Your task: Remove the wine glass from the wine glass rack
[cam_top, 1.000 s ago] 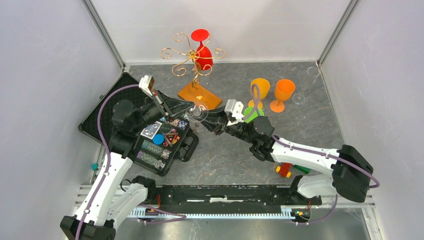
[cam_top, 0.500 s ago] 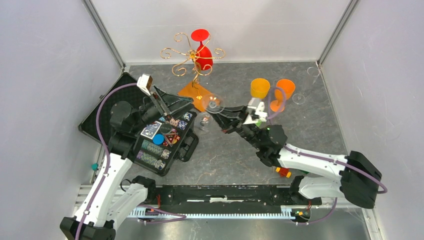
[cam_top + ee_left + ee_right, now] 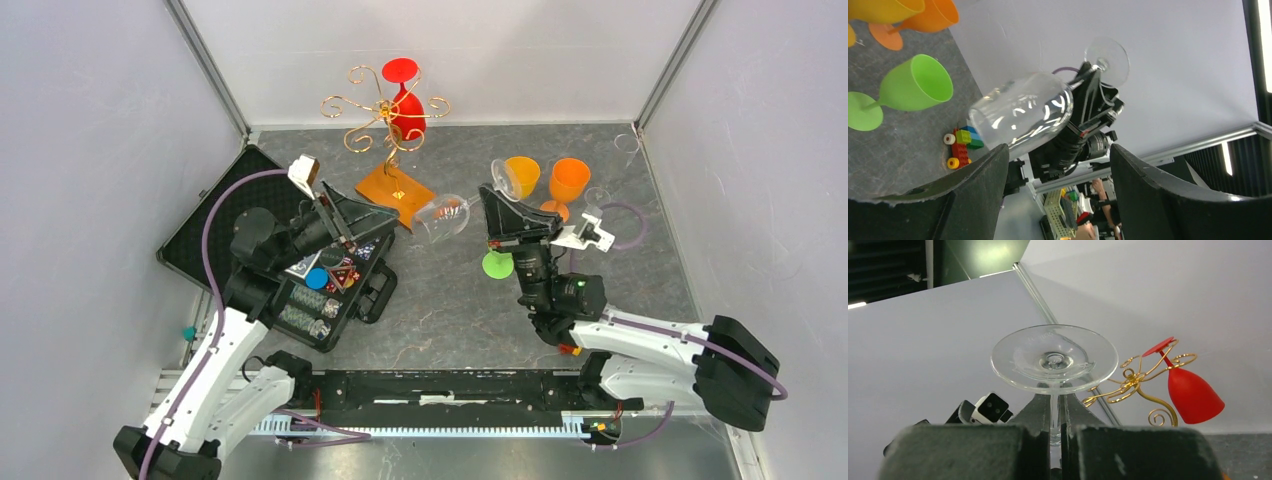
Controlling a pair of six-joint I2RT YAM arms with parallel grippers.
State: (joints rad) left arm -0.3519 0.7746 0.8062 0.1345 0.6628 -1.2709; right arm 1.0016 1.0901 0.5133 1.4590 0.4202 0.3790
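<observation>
Firmly pressed together, the right gripper (image 3: 1054, 426) pinches the stem of one clear wine glass (image 3: 440, 214). The glass is held tilted in the air above the middle of the worktop (image 3: 440, 310), off the rack, its bowl pointing toward the left gripper (image 3: 385, 215). That gripper's fingers are spread, with nothing between them. Beyond and left of the bowl stands one wine glass rack (image 3: 385, 108), near the worktop's far edge, with one red wine glass (image 3: 408, 115) hanging upside down on it. Near the right gripper stand two orange goblets (image 3: 568, 180) and one green goblet (image 3: 915, 87). One poker chip case (image 3: 195, 250) lies open at the left edge.
</observation>
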